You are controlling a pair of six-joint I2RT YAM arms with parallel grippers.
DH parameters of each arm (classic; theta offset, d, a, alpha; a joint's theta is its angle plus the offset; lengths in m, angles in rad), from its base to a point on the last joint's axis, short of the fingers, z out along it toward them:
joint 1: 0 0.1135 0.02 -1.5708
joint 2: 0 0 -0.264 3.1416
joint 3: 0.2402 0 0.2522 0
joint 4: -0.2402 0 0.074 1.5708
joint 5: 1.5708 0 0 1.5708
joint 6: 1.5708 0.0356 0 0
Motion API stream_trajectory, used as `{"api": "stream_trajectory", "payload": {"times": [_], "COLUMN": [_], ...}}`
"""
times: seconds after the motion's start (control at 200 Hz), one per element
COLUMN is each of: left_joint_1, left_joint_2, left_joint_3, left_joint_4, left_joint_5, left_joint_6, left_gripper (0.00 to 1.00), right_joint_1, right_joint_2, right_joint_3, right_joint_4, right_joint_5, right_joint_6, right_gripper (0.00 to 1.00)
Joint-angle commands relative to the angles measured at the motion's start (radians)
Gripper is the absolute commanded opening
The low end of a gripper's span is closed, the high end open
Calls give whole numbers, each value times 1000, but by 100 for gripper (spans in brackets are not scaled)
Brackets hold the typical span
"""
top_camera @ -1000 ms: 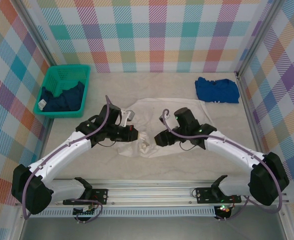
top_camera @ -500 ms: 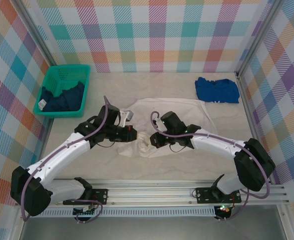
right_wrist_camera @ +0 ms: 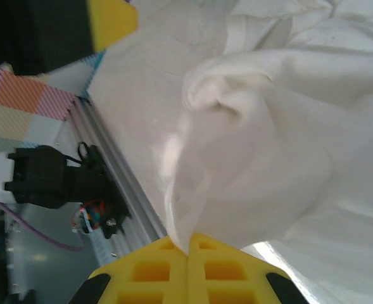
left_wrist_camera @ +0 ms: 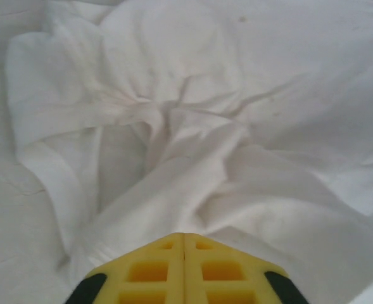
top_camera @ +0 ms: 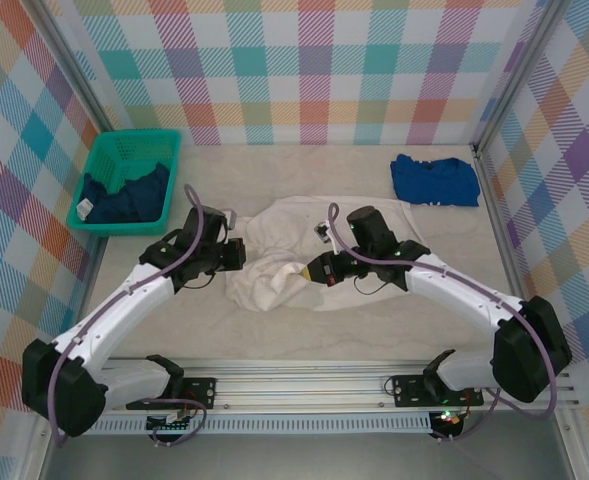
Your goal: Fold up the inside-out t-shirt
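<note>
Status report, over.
Left hand empty above the white t-shirt. Right hand shut on it. Shirt crumpled, not yet folded. Blue shirt, green basket well apart.

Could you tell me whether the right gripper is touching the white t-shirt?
Touching. The right wrist view shows the right gripper shut on a fold of the t-shirt, with the cloth running straight out from between its closed tips.

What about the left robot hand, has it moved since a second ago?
Yes. The left gripper has slid left in the top view, nearer the green basket and farther from the blue shirt.
</note>
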Motion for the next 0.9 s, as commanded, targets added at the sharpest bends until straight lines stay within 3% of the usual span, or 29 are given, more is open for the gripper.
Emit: {"api": "stream_trajectory", "payload": {"times": [0.0, 0.085, 0.255, 0.335, 0.41, 0.705, 0.79, 0.895], "left_joint_1": [8, 4, -53, -109, -145, -160, -160, -158], "left_joint_2": [8, -39, -193, -203, -164, 48, 97, 158], "left_joint_3": [-6, -55, -230, -278, -275, -220, -191, -160], "left_joint_4": [34, 69, 173, 217, 221, 329, 354, 370], "left_joint_5": [-2, 92, 291, 306, 263, 217, 208, 201], "left_joint_6": [37, 31, 28, 18, 22, 86, 98, 112], "left_gripper": [25, 36, 47, 56, 58, 59, 52, 34], "right_joint_1": [-16, -22, -31, -32, -33, -33, -33, -34], "right_joint_2": [39, 62, 104, 118, 124, 101, 90, 68], "right_joint_3": [30, 33, 35, 42, 46, 29, 20, 4], "right_joint_4": [83, 108, 153, 158, 161, 132, 110, 89], "right_joint_5": [-105, -100, -93, -97, -100, -82, -70, -48], "right_joint_6": [75, 108, 172, 175, 175, 154, 138, 114], "right_gripper": [0, 0, 0, 0, 0, 0, 0, 0]}}
